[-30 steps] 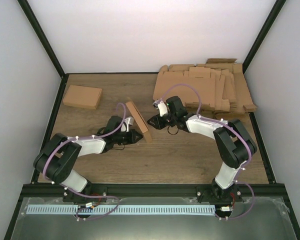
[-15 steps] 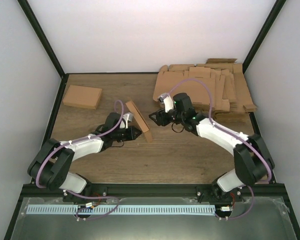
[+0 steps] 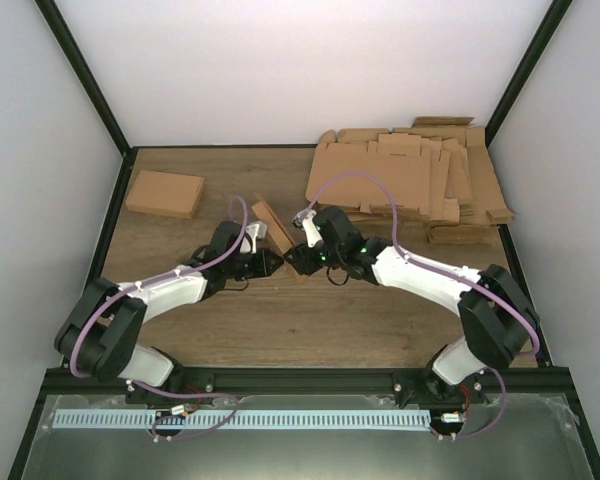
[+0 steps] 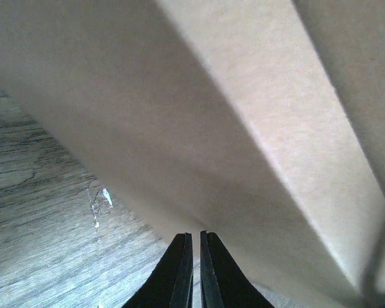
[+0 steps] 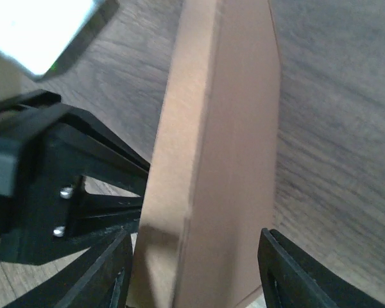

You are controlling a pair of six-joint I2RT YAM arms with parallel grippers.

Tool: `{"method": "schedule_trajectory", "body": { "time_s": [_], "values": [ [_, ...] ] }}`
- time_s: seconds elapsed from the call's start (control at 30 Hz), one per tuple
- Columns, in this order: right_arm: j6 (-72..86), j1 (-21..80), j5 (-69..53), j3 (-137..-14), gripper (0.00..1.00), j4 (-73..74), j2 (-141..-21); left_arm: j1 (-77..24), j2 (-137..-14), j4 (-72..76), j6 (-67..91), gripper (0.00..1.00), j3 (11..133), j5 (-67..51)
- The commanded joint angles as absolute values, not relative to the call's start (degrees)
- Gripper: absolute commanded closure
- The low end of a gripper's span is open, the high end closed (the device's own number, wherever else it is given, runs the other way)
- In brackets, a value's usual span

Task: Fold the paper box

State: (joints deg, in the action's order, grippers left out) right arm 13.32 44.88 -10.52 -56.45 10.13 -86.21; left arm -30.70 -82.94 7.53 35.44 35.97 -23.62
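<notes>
Left gripper: both fingers drawn together, only a hairline slit between them. Tips pressed up to the broad brown face of the paper box. Could not tell whether any flap was nipped in the slit.

Right gripper: fingers spread wide, one on each side of the box's narrow end. Each sat close to a face. Contact not clear from the wrist view.

The box stood on edge on the table, just to the 9 o'clock side of centre. Seen from overhead, its long line ran from 11 o'clock to 5 o'clock. The left gripper met it from 8 o'clock and the right gripper from 4 o'clock, at the 5 o'clock end. The far end at 11 o'clock stood free.

Counts:
- Arms: two.
- Box being worked: one.
- Closed brown carton: one, lying flat toward the 10 o'clock corner, well apart from the arms.
- Pile of flat die-cut sheets: one, at 1 to 2 o'clock, fanned and overlapping. Sheets too many to count.

Edges and room:
- The pile's outer sheets reached the frame at 3 o'clock, and its near edge lay close beyond the right forearm.
- Bare wood ran from the grippers toward 6 o'clock, between the two arms, as far as the near rail.
- A bare strip lay at 12 o'clock between the box and the back wall.
</notes>
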Motion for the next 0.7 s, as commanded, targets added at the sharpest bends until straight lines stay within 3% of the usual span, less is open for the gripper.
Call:
{"method": "schedule_trajectory", "body": {
  "time_s": [0.0, 0.47, 0.67],
  "values": [
    [16.3, 45.1, -5.5, -59.0, 0.46, 11.4, -87.5, -30.8, -81.6, 7.5, 34.3, 0.92, 37.2, -23.1],
    [15.5, 45.1, -1.3, -60.2, 0.55, 12.8, -89.3, -29.0, -77.4, 0.9, 30.7, 0.92, 40.4, -18.4],
    [11.5, 45.2, -0.3, -60.2, 0.67, 13.2, -89.2, -22.7, -72.2, -5.9, 27.2, 0.89, 43.5, -16.4]
  ]
}}
